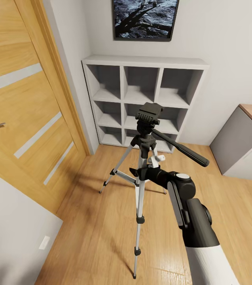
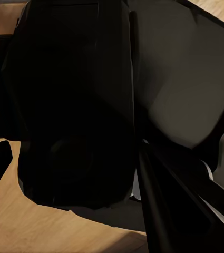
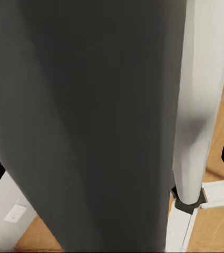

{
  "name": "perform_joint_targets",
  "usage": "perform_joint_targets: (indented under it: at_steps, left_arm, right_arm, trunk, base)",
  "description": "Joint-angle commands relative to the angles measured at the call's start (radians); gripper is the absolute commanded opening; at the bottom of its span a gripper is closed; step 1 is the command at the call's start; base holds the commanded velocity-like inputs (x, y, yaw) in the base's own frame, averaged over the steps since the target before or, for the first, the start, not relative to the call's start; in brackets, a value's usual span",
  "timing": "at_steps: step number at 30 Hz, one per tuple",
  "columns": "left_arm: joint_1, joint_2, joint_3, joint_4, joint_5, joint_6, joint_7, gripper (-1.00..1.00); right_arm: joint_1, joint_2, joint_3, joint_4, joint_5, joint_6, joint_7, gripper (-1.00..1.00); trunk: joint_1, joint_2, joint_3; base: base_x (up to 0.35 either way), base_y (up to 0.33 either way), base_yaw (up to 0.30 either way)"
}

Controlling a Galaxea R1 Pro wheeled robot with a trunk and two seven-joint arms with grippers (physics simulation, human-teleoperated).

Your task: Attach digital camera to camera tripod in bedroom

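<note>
The camera tripod [image 1: 140, 198] stands on the wood floor in front of the white cube shelf, with silver legs spread, its bare black head [image 1: 148, 114] on top and the pan handle [image 1: 185, 152] pointing right. My right gripper [image 1: 141, 172] reaches in from the lower right to the tripod's centre column at the leg hub. The right wrist view has a dark column [image 3: 90, 105] and a silver leg [image 3: 201, 105] pressed very close. Whether the fingers are closed on it is hidden. The left wrist view holds dark black shapes [image 2: 75, 105] over wood floor that I cannot identify. The digital camera is out of view.
The white cube shelf [image 1: 141, 63] stands against the back wall under the astronaut picture [image 1: 145, 18]. A wooden door [image 1: 23, 99] is on the left and a grey drawer cabinet [image 1: 240, 146] on the right. A pale wall corner [image 1: 11, 229] sits at the lower left.
</note>
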Motion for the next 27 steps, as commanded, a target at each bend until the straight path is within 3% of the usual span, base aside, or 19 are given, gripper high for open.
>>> perform_joint_targets:
  at_steps: [1,19,24,27]
  left_arm:
    - [0.0,0.0,-0.008,0.0,0.008,0.0,-0.005,-1.0]
    - [0.0,0.0,-0.009,0.0,0.008,0.0,-0.005,-1.0]
    - [0.0,0.0,-0.009,0.001,0.008,0.001,-0.004,-1.0]
    - [0.0,-0.001,-0.009,0.0,0.008,0.002,-0.003,-1.0]
  right_arm:
    - [-0.001,0.0,0.001,0.005,0.01,0.006,0.007,1.0]
    - [-0.001,-0.002,0.009,0.087,0.009,-0.083,-0.055,1.0]
    - [-0.002,-0.03,-0.006,0.059,0.017,-0.111,-0.066,1.0]
    - [-0.002,-0.02,0.007,0.054,0.017,-0.123,-0.07,1.0]
  trunk:
    - [0.0,-0.002,-0.002]
    - [0.0,-0.002,-0.002]
    - [0.0,-0.002,-0.001]
    - [0.0,-0.002,-0.001]
  base:
    - [0.0,0.0,0.0]
    - [0.0,0.0,0.0]
    - [0.0,0.0,0.0]
    - [0.0,0.0,0.0]
